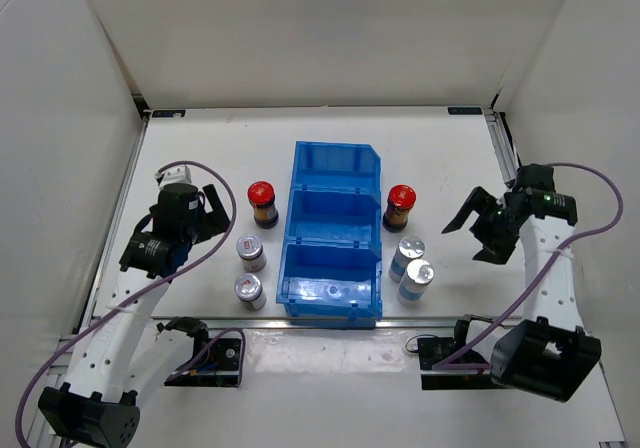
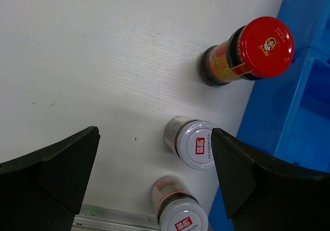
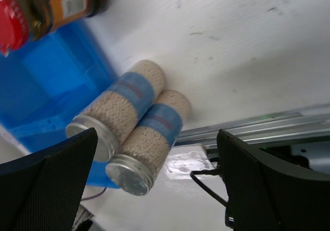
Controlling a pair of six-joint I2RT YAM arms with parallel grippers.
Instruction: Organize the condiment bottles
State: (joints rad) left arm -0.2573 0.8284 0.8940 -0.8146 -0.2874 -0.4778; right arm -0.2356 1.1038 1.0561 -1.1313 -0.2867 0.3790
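Now, left jaws: spread wide and holding nothing; I have them hovering over bare desk, just left of the left-hand bottles.
Right jaws: likewise released and empty, held out to the right of the right-hand bottles.
Under the left wrist: left red-capped bottle upright, close beside the bin wall; far short silver-capped bottle and near short silver-capped bottle upright in a line toward me.
Under the right wrist: far pale blue-banded bottle and near pale blue-banded bottle side by side, touching or all but; right red-capped bottle beyond them, next to the bin.
Centre: blue three-compartment bin between the two groups; I see no bottle in any compartment.
Task state: all six bottles stand on the desk, three per side; I judge sorting not yet begun.
Risk, pale pair: closing on one could shove or tip its neighbour, since no gap shows between them.
Risk, red caps: a finger on the bin side may strike the wall and push the bin.
Risk, near bottles: they stand close to the desk's front edge, so a toppled one could roll off.
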